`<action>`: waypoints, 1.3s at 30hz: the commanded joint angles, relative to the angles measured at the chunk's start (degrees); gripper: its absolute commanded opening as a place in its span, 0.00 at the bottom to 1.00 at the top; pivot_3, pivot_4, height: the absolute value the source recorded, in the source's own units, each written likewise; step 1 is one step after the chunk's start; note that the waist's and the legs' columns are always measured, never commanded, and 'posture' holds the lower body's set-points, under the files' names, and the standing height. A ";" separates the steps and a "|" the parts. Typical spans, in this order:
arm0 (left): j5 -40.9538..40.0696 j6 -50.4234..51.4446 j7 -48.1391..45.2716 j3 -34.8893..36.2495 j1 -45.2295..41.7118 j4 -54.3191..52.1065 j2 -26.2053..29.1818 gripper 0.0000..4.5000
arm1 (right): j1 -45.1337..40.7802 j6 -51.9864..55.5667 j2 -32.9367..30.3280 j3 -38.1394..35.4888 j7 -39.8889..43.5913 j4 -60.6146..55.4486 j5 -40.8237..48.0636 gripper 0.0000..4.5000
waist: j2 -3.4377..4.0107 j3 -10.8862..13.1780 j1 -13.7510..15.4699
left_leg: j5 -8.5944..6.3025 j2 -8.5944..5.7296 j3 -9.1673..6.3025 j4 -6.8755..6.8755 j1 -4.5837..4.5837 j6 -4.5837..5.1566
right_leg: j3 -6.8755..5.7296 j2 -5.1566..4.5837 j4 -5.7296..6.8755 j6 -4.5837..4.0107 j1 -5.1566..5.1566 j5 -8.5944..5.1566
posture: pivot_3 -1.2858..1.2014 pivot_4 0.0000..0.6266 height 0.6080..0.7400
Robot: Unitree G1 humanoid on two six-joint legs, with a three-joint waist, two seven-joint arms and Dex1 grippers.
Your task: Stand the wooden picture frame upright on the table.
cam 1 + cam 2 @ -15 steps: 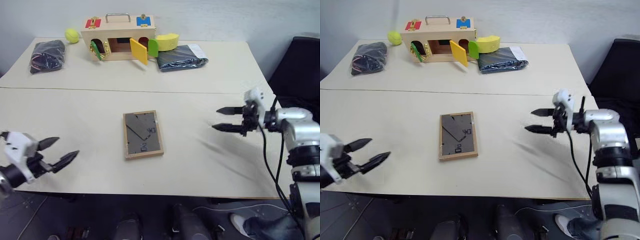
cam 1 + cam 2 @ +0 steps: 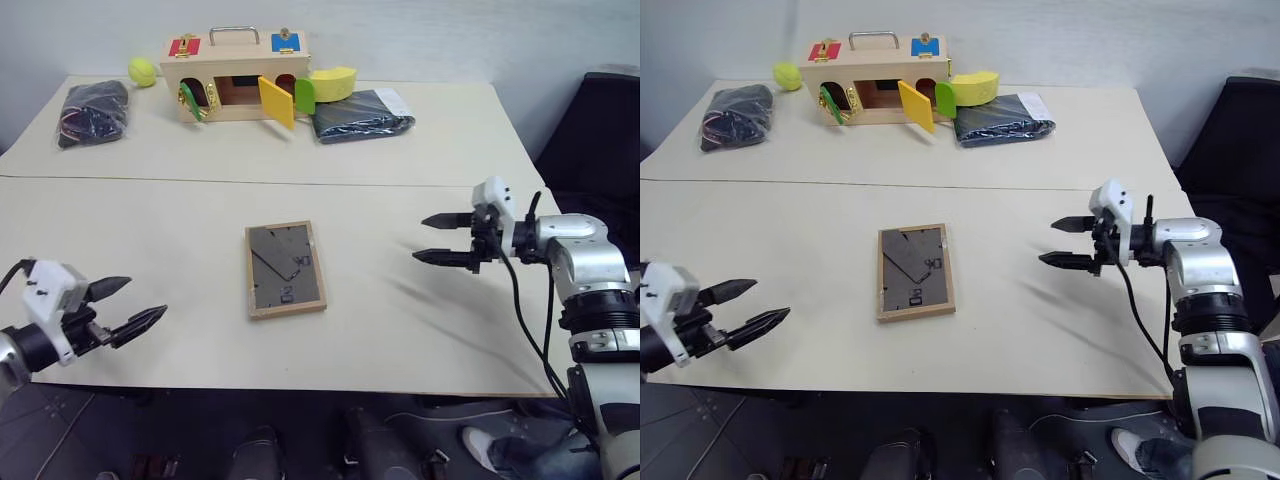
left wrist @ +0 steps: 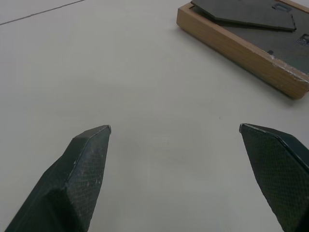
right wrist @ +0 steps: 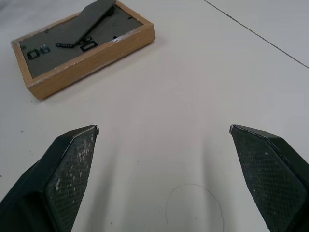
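Since the earlier frame both grippers have edged inward toward the wooden picture frame [image 2: 286, 269], which lies face down on the table [image 2: 180, 215], well apart from either. The left gripper [image 2: 133, 308] and right gripper [image 2: 432, 238] flank it, jaws spread wide, empty.

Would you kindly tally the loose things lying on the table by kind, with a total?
Wooden picture frame: 1
Wooden box with coloured doors: 1
Dark bagged bundles: 2
Yellow-green ball: 1
Yellow sponge-like block: 1
Total: 6
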 commanded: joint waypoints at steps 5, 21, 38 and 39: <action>10.49 -4.36 -0.47 -19.25 -16.91 8.21 1.66 0.53 | -0.74 -5.84 7.12 8.28 -3.29 -8.39 -6.25 0.48 | 0.01 0.00 -0.24 | 0.09 0.00 0.04 0.04 -0.09 -0.16 | 0.02 0.02 0.09 0.00 -0.10 0.00 | 0.52 0.24 1.00; 16.04 -3.87 -2.28 -32.81 -34.71 20.46 -8.02 0.00 | 1.99 -8.08 13.67 17.25 -2.30 -16.34 -10.61 0.00 | 0.01 0.00 -0.04 | 0.10 0.01 0.04 0.31 -0.10 -0.18 | 0.01 0.02 0.34 0.02 -0.12 0.01 | 0.52 0.24 1.00; -4.41 40.96 -11.91 -25.16 -35.82 25.51 -2.75 0.71 | 0.03 -13.47 11.30 18.49 -2.99 -13.81 -15.67 0.00 | 0.00 -0.01 -0.37 | 0.11 0.00 0.03 0.33 -0.04 -0.20 | 0.00 0.02 0.38 0.01 -0.09 0.01 | 0.52 0.24 1.00; -5.25 43.19 -11.32 -24.77 -36.62 25.97 -3.36 0.77 | -0.29 -14.55 11.30 18.77 -3.14 -13.12 -16.26 0.00 | 0.00 -0.01 -0.44 | 0.11 -0.02 0.03 0.33 -0.04 -0.20 | 0.01 0.01 0.38 0.01 -0.10 0.01 | 0.52 0.24 1.00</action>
